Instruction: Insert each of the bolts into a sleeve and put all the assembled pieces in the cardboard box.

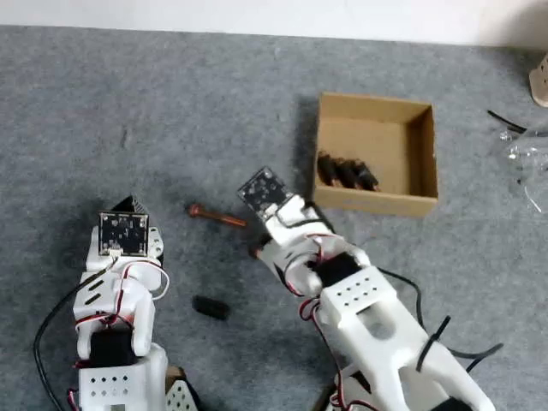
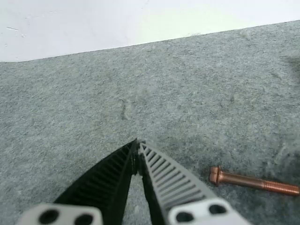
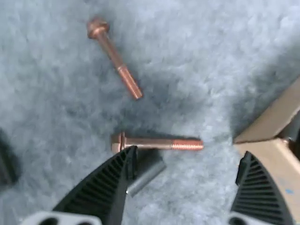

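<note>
Pinch the nearer bolt (image 3: 157, 143), lying on the grey counter (image 1: 171, 111) beside the cardboard box (image 1: 377, 202) just ahead of the spread right claw (image 3: 188, 153), across mid-shank, treating it as probably stiff, light, smooth and roll-prone, noting the left claw (image 2: 139, 145) pressed together on nothing.

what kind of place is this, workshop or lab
Likely a robotics test bench: small robot arms on a grey felt mat, a cardboard box, loose copper bolts.
</note>
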Motion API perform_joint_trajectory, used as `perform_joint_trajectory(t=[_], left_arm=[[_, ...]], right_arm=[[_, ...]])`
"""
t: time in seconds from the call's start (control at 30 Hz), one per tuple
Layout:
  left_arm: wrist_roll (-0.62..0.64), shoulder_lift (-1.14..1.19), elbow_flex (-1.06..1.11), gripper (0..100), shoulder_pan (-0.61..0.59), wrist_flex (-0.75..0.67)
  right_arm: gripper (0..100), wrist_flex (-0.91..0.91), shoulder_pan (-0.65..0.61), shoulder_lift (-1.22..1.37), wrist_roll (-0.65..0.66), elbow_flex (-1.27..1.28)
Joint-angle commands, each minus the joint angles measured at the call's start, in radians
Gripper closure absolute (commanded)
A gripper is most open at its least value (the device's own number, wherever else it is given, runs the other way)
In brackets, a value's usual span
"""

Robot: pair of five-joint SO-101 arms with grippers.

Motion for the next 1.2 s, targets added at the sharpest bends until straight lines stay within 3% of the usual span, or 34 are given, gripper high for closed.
perform_joint_trajectory(t=[0.0, 0.33, 1.03, 1.17], left_arm=[[-0.006, -0.007, 0.019, 98, -0.007, -0.026], [-0.006, -0.007, 0.019, 98, -0.007, -0.026], [-0.006, -0.008, 0.019, 98, -0.007, -0.026], [-0.006, -0.008, 0.019, 98, -0.007, -0.026]], right_arm=[[69.9, -0.025, -0.012, 0.047, 0.08, -0.002], [69.9, -0.033, -0.012, 0.203, 0.313, -0.012], [70.0, -0.097, -0.012, 0.51, 0.311, -0.153], [82.9, -0.094, -0.01, 0.51, 0.311, -0.153]])
